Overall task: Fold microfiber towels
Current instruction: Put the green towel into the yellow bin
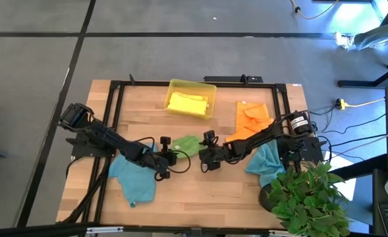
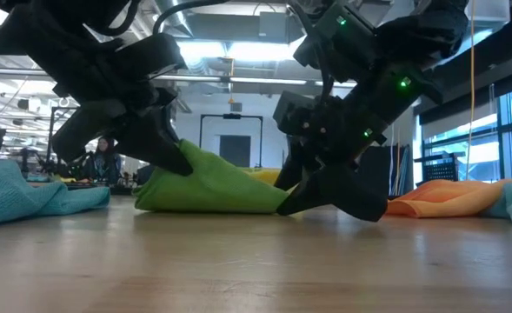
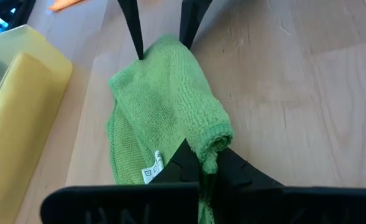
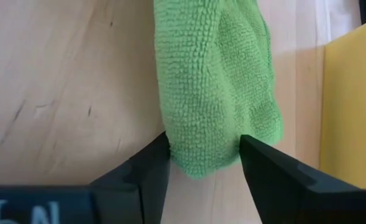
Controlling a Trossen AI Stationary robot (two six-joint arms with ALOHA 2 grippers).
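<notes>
Two pincers work one green towel [image 1: 187,145] on the tabletop [image 1: 233,191]: left pincer [image 3: 201,163] clamps one end, right pincer [image 4: 204,163] straddles the other, half-open; it should close squarely before lifting.

Counting around the yellow tray [image 1: 210,107] now: five towels in all. One yellow towel [image 1: 187,103] lies inside the tray, one orange towel [image 1: 251,122] just right of it, one green towel [image 1: 188,145] in front of it. Two teal, one [image 1: 136,181] front-left, one [image 1: 267,162] front-right. Two arms, one potted plant [image 1: 309,197] far front-right.
</notes>
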